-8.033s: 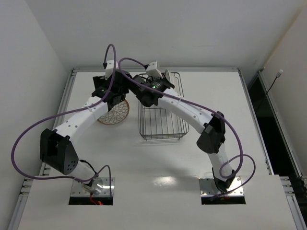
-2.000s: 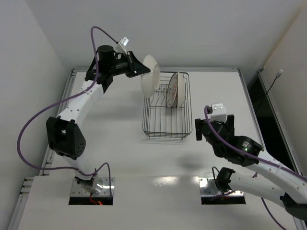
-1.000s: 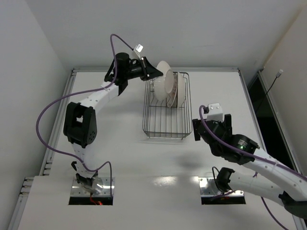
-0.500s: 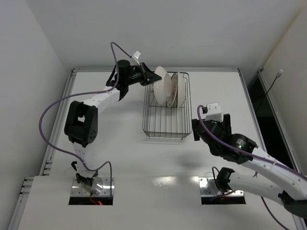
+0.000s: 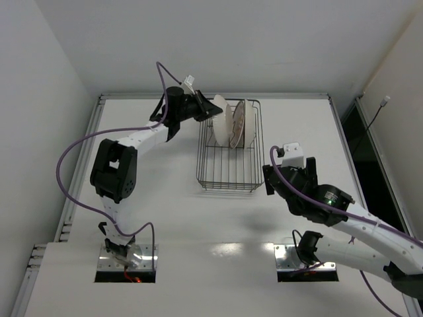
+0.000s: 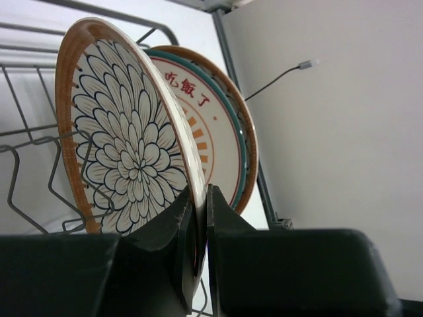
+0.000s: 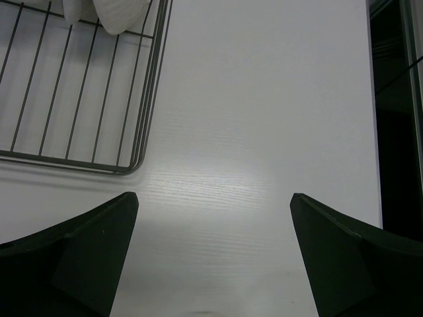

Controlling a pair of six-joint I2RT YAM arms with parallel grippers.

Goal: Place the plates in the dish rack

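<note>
My left gripper (image 6: 198,198) is shut on the lower rim of a plate (image 6: 125,145) with a brown rim and a white petal pattern. That plate (image 5: 221,119) stands nearly upright at the far end of the black wire dish rack (image 5: 228,173). Just behind it stands another plate (image 6: 221,132) with a brown rim, a green ring and red characters, seen from above at the rack's far right (image 5: 242,122). My right gripper (image 7: 215,196) hangs open over bare table, near the rack's front right corner (image 7: 132,165), with nothing between its fingers.
The rack's near half holds only bare wires (image 5: 228,165). A white plate underside (image 7: 115,14) shows at the top of the right wrist view. The table's right edge and a dark gap (image 7: 396,132) lie to the right of my right gripper.
The left gripper has carried the petal plate right and down into the rack's far end, turning it upright beside the standing plate. The right arm has barely shifted.
</note>
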